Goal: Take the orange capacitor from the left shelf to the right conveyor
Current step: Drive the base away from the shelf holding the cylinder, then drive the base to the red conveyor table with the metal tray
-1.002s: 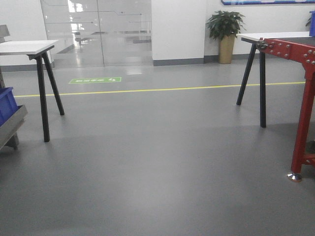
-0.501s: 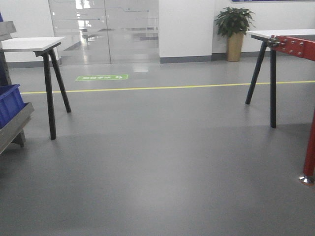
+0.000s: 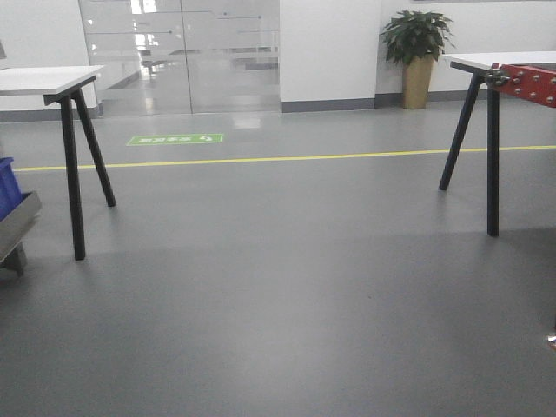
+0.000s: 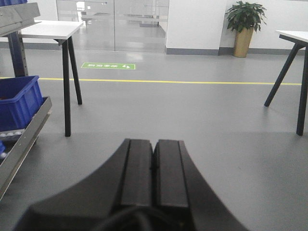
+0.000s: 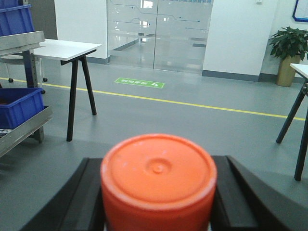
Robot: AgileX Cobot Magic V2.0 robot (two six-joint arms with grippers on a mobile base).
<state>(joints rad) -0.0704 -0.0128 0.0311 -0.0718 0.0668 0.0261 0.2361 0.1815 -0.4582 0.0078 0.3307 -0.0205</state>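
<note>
Right gripper [image 5: 159, 204] was clamped on the orange capacitor [image 5: 159, 175]. Its flat top and part of its side showed, but no side print was readable. Left gripper [image 4: 154, 168] jaws were pressed together. The left shelf [image 5: 26, 126] carried a blue bin [image 5: 19, 106], and the right conveyor [image 3: 532, 83] frame sat far right. Green floor sign [image 3: 175, 139] text was too small to read.

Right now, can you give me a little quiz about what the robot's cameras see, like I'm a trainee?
1. True or false: the black left pincer is shut with nothing in it.
2. Which one holds the small orange cylinder capacitor? A) the left pincer B) the black right pincer
3. Fill in: the plastic bin on the shiny steel shelf is ____ in colour.
Key: 1 true; 2 B; 3 blue.
</note>
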